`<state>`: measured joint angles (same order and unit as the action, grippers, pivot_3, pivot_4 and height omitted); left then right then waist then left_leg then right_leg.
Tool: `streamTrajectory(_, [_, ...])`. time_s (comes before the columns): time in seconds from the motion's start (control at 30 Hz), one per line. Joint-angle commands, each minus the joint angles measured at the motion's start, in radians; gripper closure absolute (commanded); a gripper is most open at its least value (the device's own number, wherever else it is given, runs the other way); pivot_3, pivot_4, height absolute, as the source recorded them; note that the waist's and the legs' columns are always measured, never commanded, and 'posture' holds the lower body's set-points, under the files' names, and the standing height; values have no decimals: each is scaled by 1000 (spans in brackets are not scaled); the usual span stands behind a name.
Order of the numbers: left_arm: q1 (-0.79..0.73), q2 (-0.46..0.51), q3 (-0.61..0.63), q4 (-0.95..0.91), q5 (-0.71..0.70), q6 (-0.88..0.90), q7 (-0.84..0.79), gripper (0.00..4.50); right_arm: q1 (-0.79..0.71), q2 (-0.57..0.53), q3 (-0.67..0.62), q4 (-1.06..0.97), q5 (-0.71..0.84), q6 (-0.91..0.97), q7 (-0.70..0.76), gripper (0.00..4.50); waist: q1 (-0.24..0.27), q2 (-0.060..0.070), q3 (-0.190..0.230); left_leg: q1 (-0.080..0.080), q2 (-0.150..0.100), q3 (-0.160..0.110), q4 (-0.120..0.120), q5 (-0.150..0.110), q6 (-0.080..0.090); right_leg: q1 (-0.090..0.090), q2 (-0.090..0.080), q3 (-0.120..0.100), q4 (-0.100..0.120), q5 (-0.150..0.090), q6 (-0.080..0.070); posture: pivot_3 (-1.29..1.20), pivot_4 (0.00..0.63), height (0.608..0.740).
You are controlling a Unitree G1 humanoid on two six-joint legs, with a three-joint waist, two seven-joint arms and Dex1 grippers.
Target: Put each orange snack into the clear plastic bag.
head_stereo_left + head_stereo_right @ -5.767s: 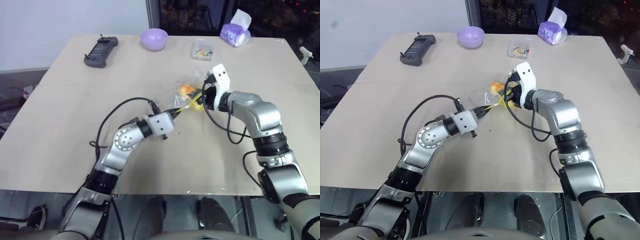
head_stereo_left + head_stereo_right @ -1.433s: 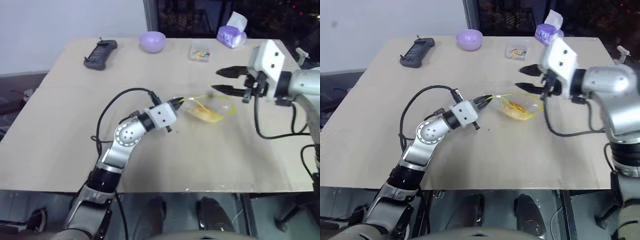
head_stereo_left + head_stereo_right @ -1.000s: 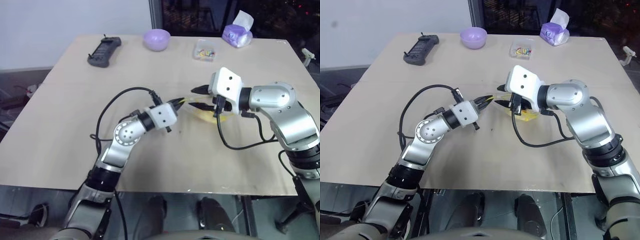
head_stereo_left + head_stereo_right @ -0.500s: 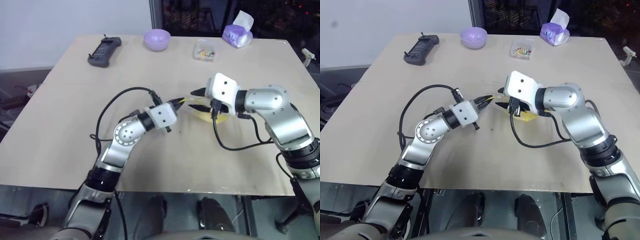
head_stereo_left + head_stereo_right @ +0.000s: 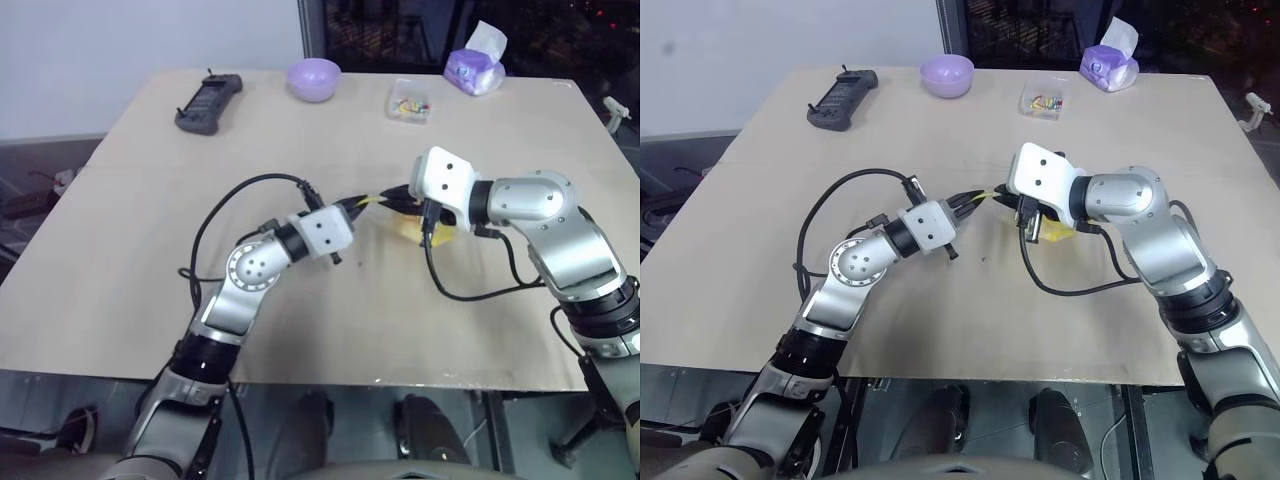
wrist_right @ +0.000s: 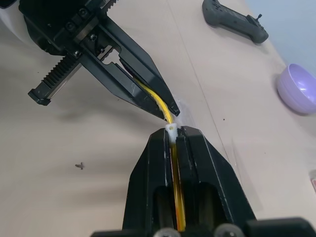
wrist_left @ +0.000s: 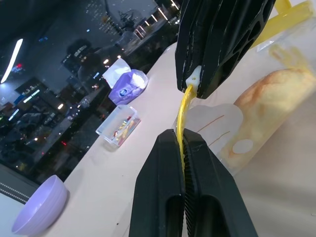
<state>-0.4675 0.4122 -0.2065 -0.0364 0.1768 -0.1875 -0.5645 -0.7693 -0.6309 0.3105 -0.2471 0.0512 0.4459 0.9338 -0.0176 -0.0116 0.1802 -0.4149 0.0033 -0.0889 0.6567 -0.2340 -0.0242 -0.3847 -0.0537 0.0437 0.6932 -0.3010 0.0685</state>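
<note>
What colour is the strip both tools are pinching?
Yellow: the bag's seal strip, clearest in the right wrist view.

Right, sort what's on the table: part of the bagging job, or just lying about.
Job:
- bag, its yellow strip pinched by both grippers, left and right
- bun, inside the bag

Lying about:
- remote
- purple bowl
- clear box
- tissue pack

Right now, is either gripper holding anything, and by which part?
Both are shut on the clear plastic bag, each pinching its yellow seal strip: the left gripper at one spot, the right gripper beside it.
</note>
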Motion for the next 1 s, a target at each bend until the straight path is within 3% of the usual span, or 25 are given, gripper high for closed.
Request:
streamTrajectory(0.03, [-13, 12, 41, -22, 42, 44, 60, 4500, -3, -13, -21, -15, -12, -12, 1, 4467, 0, 0, 0, 0, 0, 0, 0, 0, 0, 0, 0, 0, 0, 0, 0, 0, 150, 740])
streamTrajectory(0.5, [-6, 55, 129, 21, 141, 227, 259, 4500, 47, -112, -65, 30, -58, 22, -28, 4467, 0, 0, 0, 0, 0, 0, 0, 0, 0, 0, 0, 0, 0, 0, 0, 0, 150, 740])
streamTrajectory(0.83, [2, 66, 124, 7, 134, 251, 271, 4500, 115, -240, -129, -3, -40, 103, -10, 4467, 1, 0, 0, 0, 0, 0, -1, 0, 0, 0, 0, 0, 0, 0, 0, 0, 150, 740])
streamTrajectory(1.0, [-7, 57, 116, 22, 133, 243, 265, 4500, 106, -217, -148, -55, -3, 145, -8, 4467, -1, 0, 1, 0, 0, 0, -1, 0, 0, 0, 0, 0, -1, 0, 0, 0, 150, 740])
